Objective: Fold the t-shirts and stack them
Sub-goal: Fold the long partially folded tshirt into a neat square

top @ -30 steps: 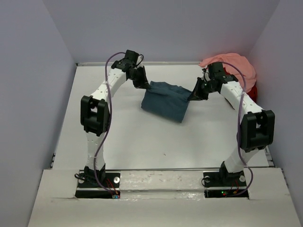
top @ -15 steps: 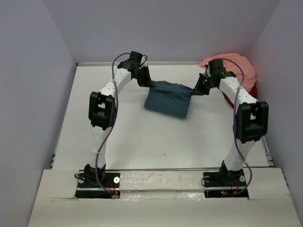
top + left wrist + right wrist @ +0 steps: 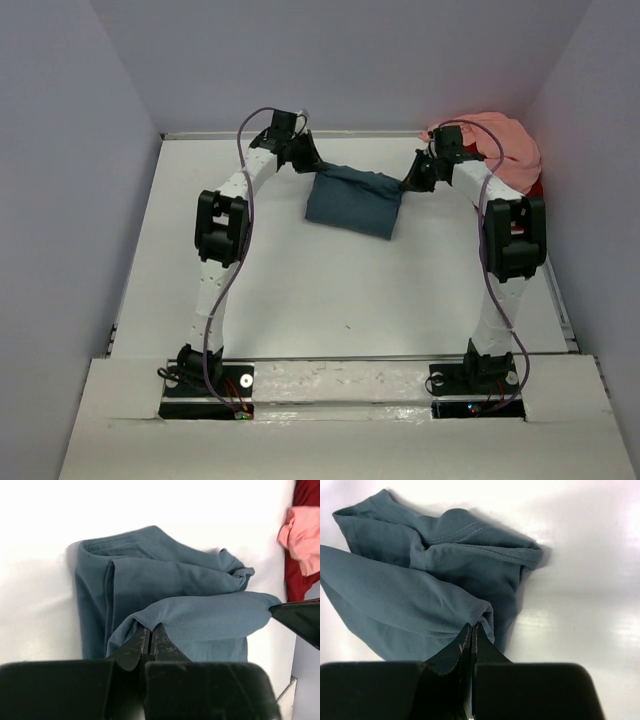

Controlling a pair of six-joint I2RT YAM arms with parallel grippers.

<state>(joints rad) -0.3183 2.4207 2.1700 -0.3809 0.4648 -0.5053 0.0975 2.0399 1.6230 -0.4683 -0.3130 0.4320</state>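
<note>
**Top external view.** The left gripper (image 3: 312, 166) and right gripper (image 3: 412, 183) each hold one end of the upper edge of the dark teal-blue shirt (image 3: 352, 205). The edge stretches between them over the far half of the table (image 3: 260, 290). Compared with a second ago, both arms have reached farther toward the back wall. The shirt has gone with them, and it now looks flatter and more taut, with less cloth drooping toward the near side. This suggests a fold being drawn out and laid down, not a finished one. The salmon pink shirt (image 3: 500, 140) and red shirt (image 3: 536, 188) lie heaped in the far right corner, unfolded, so most of the task remains.

**Left wrist view.** The left gripper's jaws are closed on a pinch of teal fabric (image 3: 150, 632). Beyond it the rest of the shirt lies in loose doubled layers on the table. At the right margin, the tip of the right gripper (image 3: 300, 622) meets the far end of the raised edge.

**Right wrist view.** The right gripper's jaws are likewise closed, clamping a corner of the teal cloth (image 3: 471, 630). A hemmed layer lies bunched beneath the raised panel.
</note>
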